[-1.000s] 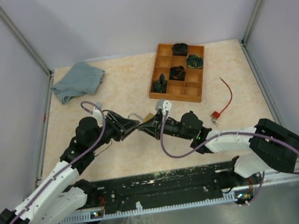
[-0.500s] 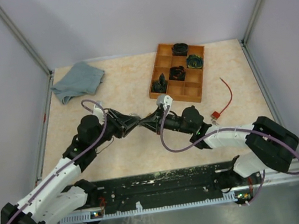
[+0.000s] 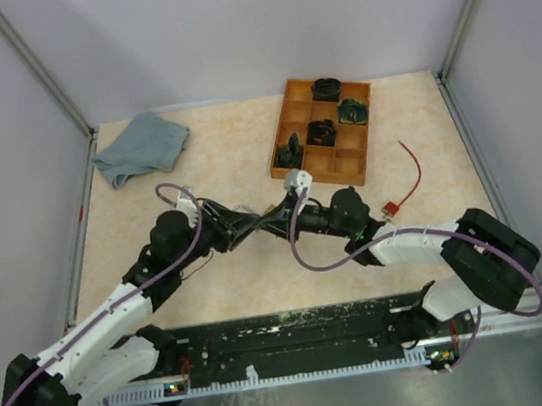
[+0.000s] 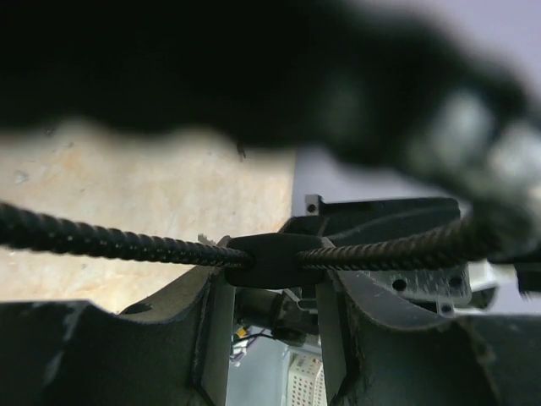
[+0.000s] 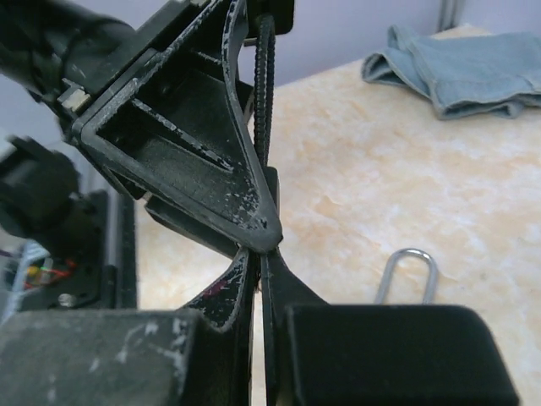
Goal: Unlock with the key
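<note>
Soft, even light from overhead filled the top view. The pale table looked bright, with no glare and only faint shadows. The left wrist view was dim, with a dark blurred mass smeared across its top. In the right wrist view, the nearest black parts were soft and the cloth slightly blurred.

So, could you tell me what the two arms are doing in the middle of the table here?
The two arms meet tip to tip over the middle of the table. The right gripper is shut; the left gripper has its jaws either side of a small dark piece. A silver shackle shows close by in the right wrist view. Whether the key is in yet I cannot tell.
</note>
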`<state>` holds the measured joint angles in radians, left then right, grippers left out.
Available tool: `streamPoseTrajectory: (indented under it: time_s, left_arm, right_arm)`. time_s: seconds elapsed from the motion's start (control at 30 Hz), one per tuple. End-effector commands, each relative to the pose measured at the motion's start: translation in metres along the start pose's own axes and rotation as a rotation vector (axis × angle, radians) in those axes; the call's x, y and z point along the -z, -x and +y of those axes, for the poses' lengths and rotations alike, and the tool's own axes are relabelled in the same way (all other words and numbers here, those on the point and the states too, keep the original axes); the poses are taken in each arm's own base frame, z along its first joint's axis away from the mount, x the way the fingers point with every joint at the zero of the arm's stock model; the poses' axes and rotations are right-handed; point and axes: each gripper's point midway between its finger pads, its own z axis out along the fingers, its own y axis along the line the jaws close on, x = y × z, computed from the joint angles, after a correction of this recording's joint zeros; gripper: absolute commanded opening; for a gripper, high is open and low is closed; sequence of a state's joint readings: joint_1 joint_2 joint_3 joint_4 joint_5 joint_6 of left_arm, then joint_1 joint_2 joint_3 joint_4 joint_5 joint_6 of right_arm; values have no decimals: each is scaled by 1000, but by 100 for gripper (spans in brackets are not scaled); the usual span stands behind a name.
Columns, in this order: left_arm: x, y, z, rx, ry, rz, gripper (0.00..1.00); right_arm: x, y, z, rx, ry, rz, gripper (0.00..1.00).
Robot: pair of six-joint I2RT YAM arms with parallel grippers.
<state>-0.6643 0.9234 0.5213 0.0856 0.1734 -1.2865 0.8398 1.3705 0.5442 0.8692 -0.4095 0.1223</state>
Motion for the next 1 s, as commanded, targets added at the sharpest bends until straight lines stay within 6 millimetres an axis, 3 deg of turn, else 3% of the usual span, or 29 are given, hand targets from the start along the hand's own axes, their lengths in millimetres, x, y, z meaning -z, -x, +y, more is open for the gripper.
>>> streamPoseTrajectory:
  time_s: [0.0,0.1,0.3,0.53,0.67,0.83,0.97]
  left_arm:
    - [20,-73,-11,-26,-62,339,0]
    - [21,-72,-18,-66,-84,338,0]
    - [27,-60,-49,-191,-242,260,0]
    - [47,-36,-90,-336,-463,73,0]
    - [56,-34,-106,-423,-563,28,0]
    - [55,-24,-104,-453,-538,-34,0]
    - [42,-5,-81,-370,-335,-89,0]
  right_arm:
    - [33,161,25,14,210,-606,0]
    - [41,169,32,-87,308,-628,0]
    - [39,156,34,-326,343,-564,0]
    - [28,115,12,-767,236,-436,0]
    - [23,103,17,-941,260,-396,0]
    - [17,101,31,-960,318,-357,1]
    - [27,104,38,-780,325,-388,22]
